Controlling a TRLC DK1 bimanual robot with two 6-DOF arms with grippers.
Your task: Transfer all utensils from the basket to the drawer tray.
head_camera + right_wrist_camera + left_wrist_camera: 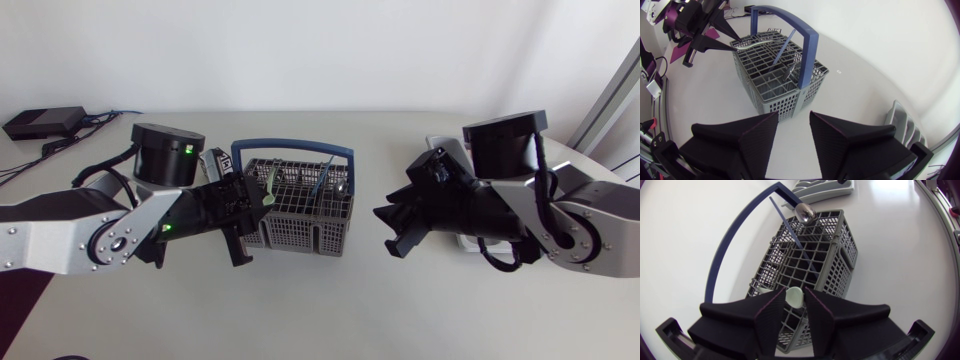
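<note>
Starting at the left, a flat black box (42, 122) sits at the back corner of the white desk (300, 310), cables trailing beside it. My left arm (60, 240) comes in from that side and angles toward the basket, and my left end effector (794, 292) is right at the basket's near wall, fingers drawn close together. They clamp the rounded tip of a pale green utensil (794, 300) from both sides, so that one is in my grip. The rest of the utensil slants up over the basket's left compartments. The grey mesh basket (300, 228) stands near the middle of the desk, upright, its blue handle (292, 146) arching over the top. Inside, a thin blue utensil (804, 213) leans across the compartments, and a metal spoon stands beside it, its shiny bowl up at the right end, just under the handle. Moving right, there's a bare strip of desk, and then my right end effector (794, 125), fingers spread apart with nothing between them, pointing at the basket but well clear of it. My right arm (560, 220) comes in from the right edge behind it. The light grey drawer tray (822, 190) lies on the desk beyond the basket, mostly under that right arm.
</note>
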